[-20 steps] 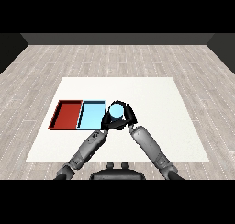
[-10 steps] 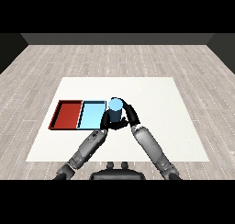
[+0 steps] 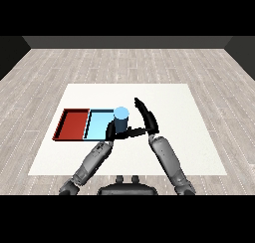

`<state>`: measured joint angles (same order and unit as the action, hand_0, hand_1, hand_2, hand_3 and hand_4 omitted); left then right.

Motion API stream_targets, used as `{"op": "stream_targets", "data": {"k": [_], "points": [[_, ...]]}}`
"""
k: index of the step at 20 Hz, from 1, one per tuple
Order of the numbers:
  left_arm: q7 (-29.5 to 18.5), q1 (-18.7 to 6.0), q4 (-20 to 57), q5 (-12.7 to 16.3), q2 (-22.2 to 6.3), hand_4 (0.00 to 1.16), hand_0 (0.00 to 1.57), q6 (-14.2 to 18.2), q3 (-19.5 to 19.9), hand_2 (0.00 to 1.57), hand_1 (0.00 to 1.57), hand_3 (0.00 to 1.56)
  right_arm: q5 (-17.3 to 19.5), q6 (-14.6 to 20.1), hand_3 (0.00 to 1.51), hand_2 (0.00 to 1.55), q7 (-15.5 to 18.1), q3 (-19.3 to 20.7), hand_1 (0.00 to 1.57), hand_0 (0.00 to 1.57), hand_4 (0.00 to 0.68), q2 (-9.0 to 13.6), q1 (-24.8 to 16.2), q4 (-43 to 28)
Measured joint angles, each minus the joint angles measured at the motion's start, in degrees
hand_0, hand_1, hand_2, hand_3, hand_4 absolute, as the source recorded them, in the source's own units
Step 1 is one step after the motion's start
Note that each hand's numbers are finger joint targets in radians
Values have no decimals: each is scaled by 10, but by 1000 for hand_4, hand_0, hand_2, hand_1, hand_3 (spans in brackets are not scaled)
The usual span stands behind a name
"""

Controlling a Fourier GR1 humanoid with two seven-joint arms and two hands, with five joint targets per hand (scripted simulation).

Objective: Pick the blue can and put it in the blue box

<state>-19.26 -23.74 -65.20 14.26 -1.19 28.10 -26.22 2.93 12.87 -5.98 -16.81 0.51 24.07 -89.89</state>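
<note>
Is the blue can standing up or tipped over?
Upright: the blue can shows its round top facing up, at the light blue tray's right edge.

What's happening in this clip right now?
A humanoid robot works at a white table. The blue can stands upright at the right edge of the light blue tray, beside the red tray. The right hand is open beside the can; the left hand sits low against it.

Upright blue can [image 3: 121,120] at blue tray's [image 3: 97,123] right edge
</note>
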Motion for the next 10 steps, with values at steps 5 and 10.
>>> {"op": "stream_targets", "data": {"k": [5, 10], "points": [[17, -6, 21, -14, -25, 1122, 1571, -5, 32, 1565, 1571, 1477, -30, -12, 0, 0, 18, 44, 0, 0, 0, 14, -38, -18], [48, -11, 27, -26, -67, 1140, 1571, -13, 69, 1571, 1571, 1488, -56, -26, 0, 0, 54, 73, 0, 0, 0, 15, -76, -11]]}}
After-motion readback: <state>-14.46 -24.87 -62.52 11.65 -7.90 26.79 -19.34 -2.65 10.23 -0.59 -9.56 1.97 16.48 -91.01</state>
